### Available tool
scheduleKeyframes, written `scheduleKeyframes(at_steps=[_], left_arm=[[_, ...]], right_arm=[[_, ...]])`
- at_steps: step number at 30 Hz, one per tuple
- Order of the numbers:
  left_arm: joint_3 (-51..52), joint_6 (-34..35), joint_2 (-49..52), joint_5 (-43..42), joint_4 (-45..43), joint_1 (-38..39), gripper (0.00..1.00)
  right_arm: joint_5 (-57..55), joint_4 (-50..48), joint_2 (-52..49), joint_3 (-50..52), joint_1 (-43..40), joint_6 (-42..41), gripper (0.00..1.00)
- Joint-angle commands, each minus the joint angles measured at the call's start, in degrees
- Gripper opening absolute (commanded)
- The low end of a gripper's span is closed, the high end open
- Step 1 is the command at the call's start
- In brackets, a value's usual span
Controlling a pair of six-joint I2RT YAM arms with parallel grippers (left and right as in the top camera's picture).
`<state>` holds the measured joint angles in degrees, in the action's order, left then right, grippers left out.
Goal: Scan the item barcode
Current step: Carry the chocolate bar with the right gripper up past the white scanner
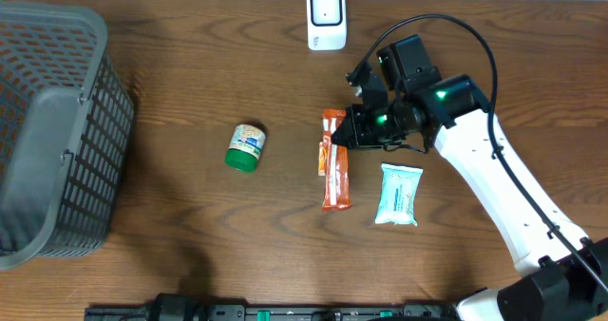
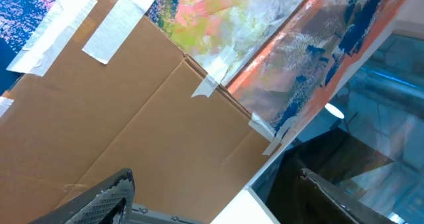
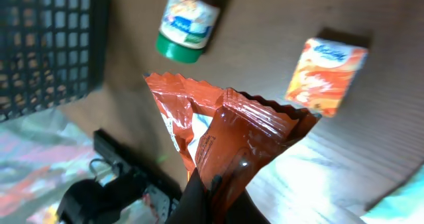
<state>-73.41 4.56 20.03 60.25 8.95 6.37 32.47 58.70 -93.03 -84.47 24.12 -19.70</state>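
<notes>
My right gripper (image 1: 350, 133) is shut on one end of an orange snack packet (image 1: 335, 177), right of the table's middle. In the right wrist view the crinkled packet (image 3: 235, 134) rises from the closed fingertips of that gripper (image 3: 213, 189). A white scanner (image 1: 326, 17) stands at the table's far edge, beyond the packet. My left gripper (image 2: 215, 184) shows only in its own wrist view. It is open with nothing between its fingers and faces a taped cardboard box (image 2: 132, 118).
A green-capped bottle (image 1: 246, 146) lies left of the packet, and a white and teal pouch (image 1: 397, 195) lies to its right. A dark mesh basket (image 1: 57, 131) fills the left side. A small orange box (image 3: 326, 75) lies on the table past the packet.
</notes>
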Motion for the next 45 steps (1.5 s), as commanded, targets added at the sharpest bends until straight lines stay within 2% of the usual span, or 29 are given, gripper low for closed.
scheduleKeyframes(at_steps=[1, 4, 7, 12, 15, 16, 25, 27, 34, 40, 45], left_arm=[[0.57, 0.50, -0.09, -0.26, -0.20, -0.37, 0.78], [0.61, 0.50, -0.09, -0.28, -0.20, -0.37, 0.78], [0.61, 0.52, -0.09, -0.28, -0.20, -0.37, 0.78], [0.76, 0.72, -0.09, -0.26, -0.22, -0.37, 0.78], [0.76, 0.72, -0.09, -0.28, -0.50, -0.37, 0.79], [0.76, 0.72, -0.09, -0.28, -0.63, -0.37, 0.82], [0.76, 0.87, -0.09, -0.28, -0.63, -0.37, 0.84], [0.81, 1.97, -0.09, -0.28, -0.61, -0.37, 0.89], [0.90, 2.01, -0.09, -0.28, 1.01, -0.35, 0.89], [2.93, 1.97, -0.09, -0.26, 1.55, -0.35, 0.90], [5.44, 1.99, -0.09, -0.28, 1.49, -0.35, 0.90]], right_arm=[[4.00, 0.04, 1.09, -0.24, -0.13, 2.25, 0.01], [-0.85, -0.68, 1.09, -0.24, -0.04, 3.56, 0.01], [-13.90, -4.39, 1.09, -0.24, 1.16, 6.93, 0.01], [-23.06, -20.72, 1.05, -0.24, 3.02, 13.90, 0.01], [-33.03, -30.95, 0.26, -0.24, 3.17, 16.59, 0.01], [-34.75, -33.92, -0.22, -0.24, 3.02, 18.14, 0.01], [-36.09, -60.04, -11.52, -1.66, 0.70, 25.35, 0.01], [-36.15, -65.26, -14.97, -3.06, 0.22, 29.49, 0.01], [-44.26, -86.47, -29.29, -8.96, 0.52, 47.36, 0.01], [-44.24, -94.49, -40.06, -15.26, 0.85, 56.33, 0.01], [-44.41, -96.91, -46.95, -19.85, 1.05, 56.70, 0.01]])
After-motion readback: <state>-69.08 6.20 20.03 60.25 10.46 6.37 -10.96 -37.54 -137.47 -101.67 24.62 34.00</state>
